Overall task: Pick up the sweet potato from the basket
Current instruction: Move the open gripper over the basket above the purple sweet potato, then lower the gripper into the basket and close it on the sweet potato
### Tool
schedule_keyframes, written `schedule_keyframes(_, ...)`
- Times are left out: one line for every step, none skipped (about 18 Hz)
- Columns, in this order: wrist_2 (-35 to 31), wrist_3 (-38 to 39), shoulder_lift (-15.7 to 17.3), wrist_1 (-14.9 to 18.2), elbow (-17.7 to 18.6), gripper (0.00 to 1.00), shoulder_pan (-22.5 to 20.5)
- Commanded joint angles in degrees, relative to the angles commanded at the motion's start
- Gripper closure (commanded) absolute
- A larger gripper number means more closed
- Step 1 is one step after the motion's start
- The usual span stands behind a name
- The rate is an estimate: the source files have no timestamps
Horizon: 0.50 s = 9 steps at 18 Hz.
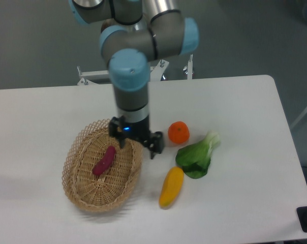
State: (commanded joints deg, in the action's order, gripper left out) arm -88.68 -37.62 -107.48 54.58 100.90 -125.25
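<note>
A white table (57, 109) stood before a grey wall, with the arm's white base at the far edge; the gripper (136, 142) hung over the right rim of the basket (77, 190), its two dark fingers spread wide, one near the basket's upper right rim and the other just outside it toward the orange (178, 132); nothing was held between the fingers; whether a fingertip touched the wicker could not be told; a small blue light showed on the gripper body.

The sweet potato (104, 160) lay inside the basket, near its middle, left of and below the gripper and apart from it; it was slim, magenta-purple and oblong, lying at a slant with its upper end toward the right; it rested on the woven floor, clear of the rim.

Right of the basket, on the table, lay the orange, a leafy green vegetable (196, 156) and a yellow vegetable (171, 186); the green sat just beside the yellow one's upper end.
</note>
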Motion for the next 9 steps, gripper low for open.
schedule_keyframes(0.09, 0.53, -1.14, -0.52, 0.09, 0.0, 0.53)
schedule_keyframes(0.0, 0.62, -2.11, -1.05, 0.0, 0.0, 1.41)
schedule_keyframes(0.0, 0.62, -2.9, -1.67, 0.09, 0.0, 2.11)
schedule_keyframes(0.09, 0.62, -3.43, -2.11, 0.09, 0.0, 2.47)
schedule_keyframes(0.09, 0.62, -3.96, -2.46, 0.44, 0.0, 2.73)
schedule_keyframes(0.0, 0.8, -4.57, -2.55, 0.79, 0.0, 3.6)
schedule_keyframes(0.0, 0.71, -4.93, -2.64, 0.97, 0.0, 4.05)
schedule_keyframes(-0.09, 0.62, -5.45, -2.9, 1.49, 0.0, 4.23)
schedule_keyframes(-0.09, 0.54, -5.72, -2.9, 1.67, 0.0, 4.31)
